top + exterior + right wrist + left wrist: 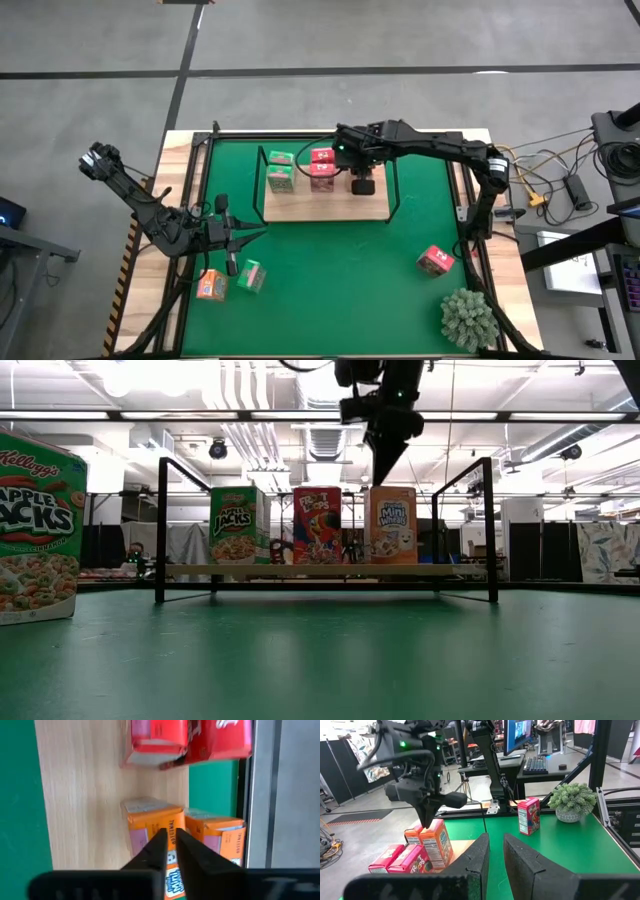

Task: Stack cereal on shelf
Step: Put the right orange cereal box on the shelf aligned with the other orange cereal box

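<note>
- The cereal is split between the shelf (pixel 325 205) and the green mat (pixel 340 265): on the shelf stand two green boxes (pixel 280 172), two pink-red boxes (pixel 322 168) and two orange boxes (pixel 150 827), grouped toward the shelf's back edge.
- In the low view the front row reads green box (pixel 238 524), pink-red box (pixel 317 524), orange box (pixel 392 524), all upright and side by side.
- Off the shelf, an orange box (pixel 210 285) and a green box (pixel 251 276) lie close together on the mat's front left; a pink-red box (pixel 435 260) sits on the front right, near the spiky plant (pixel 468 318).
- The right hand (pixel 385 460) hangs directly above the front orange box, its fingers nearly together with a thin gap, grasping nothing.
- The left hand (pixel 496 857) waits high over the surface at the front left, just behind the two loose boxes, its fingers slightly parted and empty.
</note>
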`<state>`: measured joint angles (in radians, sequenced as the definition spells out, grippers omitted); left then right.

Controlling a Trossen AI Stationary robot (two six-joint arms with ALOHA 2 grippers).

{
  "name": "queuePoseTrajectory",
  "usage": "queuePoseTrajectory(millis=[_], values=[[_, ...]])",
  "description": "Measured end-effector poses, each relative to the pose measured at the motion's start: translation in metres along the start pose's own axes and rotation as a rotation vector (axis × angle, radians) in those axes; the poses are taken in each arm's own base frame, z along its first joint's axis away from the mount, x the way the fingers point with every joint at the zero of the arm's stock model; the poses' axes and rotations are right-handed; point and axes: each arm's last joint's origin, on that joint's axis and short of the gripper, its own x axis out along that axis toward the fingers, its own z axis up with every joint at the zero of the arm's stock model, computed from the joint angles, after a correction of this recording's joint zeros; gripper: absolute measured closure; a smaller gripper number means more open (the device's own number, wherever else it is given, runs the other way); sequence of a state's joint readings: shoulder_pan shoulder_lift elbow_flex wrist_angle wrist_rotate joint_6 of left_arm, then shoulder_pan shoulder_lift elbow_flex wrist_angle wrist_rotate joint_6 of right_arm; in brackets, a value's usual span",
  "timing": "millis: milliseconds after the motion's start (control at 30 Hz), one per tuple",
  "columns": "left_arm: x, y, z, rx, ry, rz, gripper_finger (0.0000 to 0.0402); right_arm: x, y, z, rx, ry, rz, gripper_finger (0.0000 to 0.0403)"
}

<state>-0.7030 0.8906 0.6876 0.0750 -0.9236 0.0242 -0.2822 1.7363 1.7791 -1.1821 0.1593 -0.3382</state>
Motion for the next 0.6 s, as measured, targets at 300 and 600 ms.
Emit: queuePoseTrajectory(millis=[300,600], values=[[0.0,0.0,0.0,0.0,0.0,0.0,0.0362,0.0032,0.0022,-0.0047,0.032,0.045,0.015,0.039],[0.0,0.0,0.0,0.0,0.0,0.0,0.0362,0.0033,0.0022,-0.0068,0.088,0.066,0.017,0.039]])
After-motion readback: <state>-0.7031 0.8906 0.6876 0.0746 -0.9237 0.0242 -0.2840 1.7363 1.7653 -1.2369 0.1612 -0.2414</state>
